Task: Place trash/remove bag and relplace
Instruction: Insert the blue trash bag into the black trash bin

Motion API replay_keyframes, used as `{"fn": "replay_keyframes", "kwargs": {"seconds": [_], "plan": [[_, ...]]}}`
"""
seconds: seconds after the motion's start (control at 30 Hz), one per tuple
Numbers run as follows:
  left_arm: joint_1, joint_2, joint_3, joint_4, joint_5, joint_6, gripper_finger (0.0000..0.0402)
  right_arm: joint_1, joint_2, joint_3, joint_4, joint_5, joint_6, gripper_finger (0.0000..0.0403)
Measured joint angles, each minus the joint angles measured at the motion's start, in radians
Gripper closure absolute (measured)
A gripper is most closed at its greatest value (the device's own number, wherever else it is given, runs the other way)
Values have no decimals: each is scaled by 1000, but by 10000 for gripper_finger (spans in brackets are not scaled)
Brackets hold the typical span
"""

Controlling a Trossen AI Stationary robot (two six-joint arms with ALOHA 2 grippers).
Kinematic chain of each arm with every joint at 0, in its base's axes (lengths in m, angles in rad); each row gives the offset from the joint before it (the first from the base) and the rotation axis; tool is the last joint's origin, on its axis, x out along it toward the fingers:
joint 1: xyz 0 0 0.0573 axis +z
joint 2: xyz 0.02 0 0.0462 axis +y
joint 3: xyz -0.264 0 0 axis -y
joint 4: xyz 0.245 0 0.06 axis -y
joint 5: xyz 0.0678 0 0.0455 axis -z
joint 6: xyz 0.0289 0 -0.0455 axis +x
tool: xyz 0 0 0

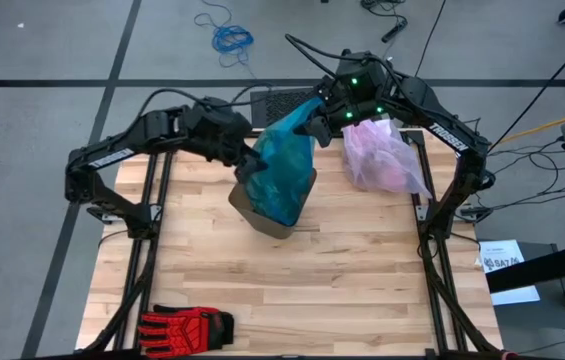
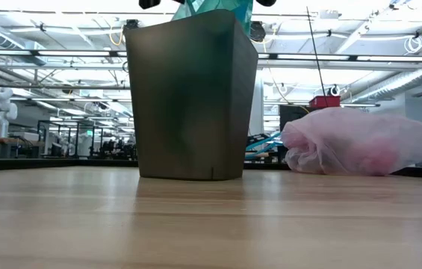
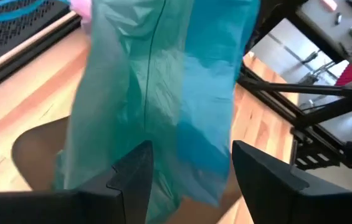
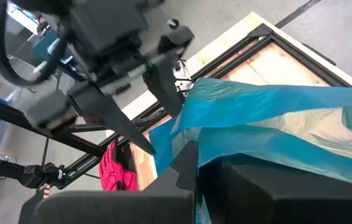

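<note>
A teal-green translucent bag (image 1: pixel 287 170) hangs over the dark bin (image 1: pixel 262 222), which stands upright mid-table, and its lower part reaches into the bin's mouth. My right gripper (image 1: pixel 314 122) is shut on the bag's upper far part. My left gripper (image 3: pixel 191 174) stands open at the bag's left side, the film showing in front of and between its fingers. The pink-lavender bag (image 1: pixel 382 155) lies bulging on the table at the far right, apart from both grippers. My right gripper pinches the teal-green bag's bunched upper edge (image 4: pixel 225 149) between its two shut fingers, slanting down from the table's far right. The film runs from there toward my left gripper and hangs into the bin. My left gripper: I cannot tell whether its open fingers (image 4: pixel 135 127) touch the film.
A red and black glove (image 1: pixel 187 325) lies near the table's front left corner. The black frame rails (image 1: pixel 432 215) run along both table sides. Bare wood lies in front of the bin (image 2: pixel 192 97).
</note>
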Motion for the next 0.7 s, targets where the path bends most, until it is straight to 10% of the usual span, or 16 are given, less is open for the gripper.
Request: {"fn": "replay_keyframes", "kwargs": {"seconds": [0.23, 0.47, 0.7], "plan": [[0, 50, 0, 4, -1, -37, 217, 0, 0, 0, 0, 0, 0, 403], [6, 0, 3, -4, 78, -53, 386, 0, 0, 0, -2, 0, -8, 403], [9, -68, 90, -5, 156, -108, 400, -3, -1, 0, -39, 0, -7, 403]]}}
